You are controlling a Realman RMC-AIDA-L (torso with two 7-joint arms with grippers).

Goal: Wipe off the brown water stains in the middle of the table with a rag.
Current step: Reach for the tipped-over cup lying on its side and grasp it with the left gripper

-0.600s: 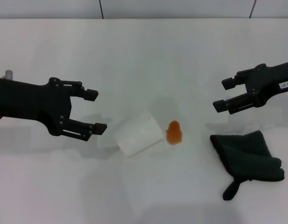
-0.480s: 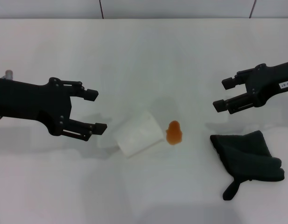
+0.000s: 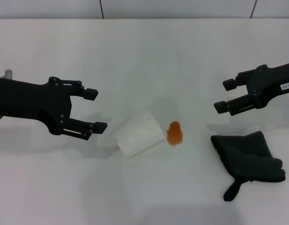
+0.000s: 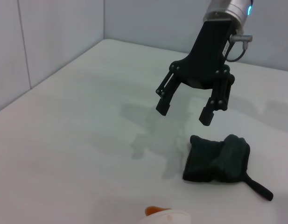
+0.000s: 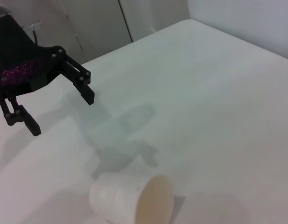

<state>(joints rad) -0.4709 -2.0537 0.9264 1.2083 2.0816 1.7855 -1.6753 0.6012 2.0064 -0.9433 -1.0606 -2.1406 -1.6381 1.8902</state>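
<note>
The brown water stains (image 3: 174, 133) show as one small glossy orange blob near the middle of the white table (image 3: 149, 61). The dark rag (image 3: 247, 157) lies crumpled at the right, its loop tab pointing toward the front edge. My right gripper (image 3: 222, 95) hovers open just behind the rag, holding nothing. In the left wrist view the right gripper (image 4: 183, 114) hangs above the rag (image 4: 217, 159), and a sliver of the stain (image 4: 155, 210) peeks out. My left gripper (image 3: 97, 110) stands open and empty at the left, short of the cup.
A cream-white paper cup (image 3: 138, 134) lies on its side right beside the stain, between it and the left gripper. The right wrist view shows the cup's open mouth (image 5: 153, 200) and the left gripper (image 5: 62, 114) beyond it. Dark seams run along the table's far edge.
</note>
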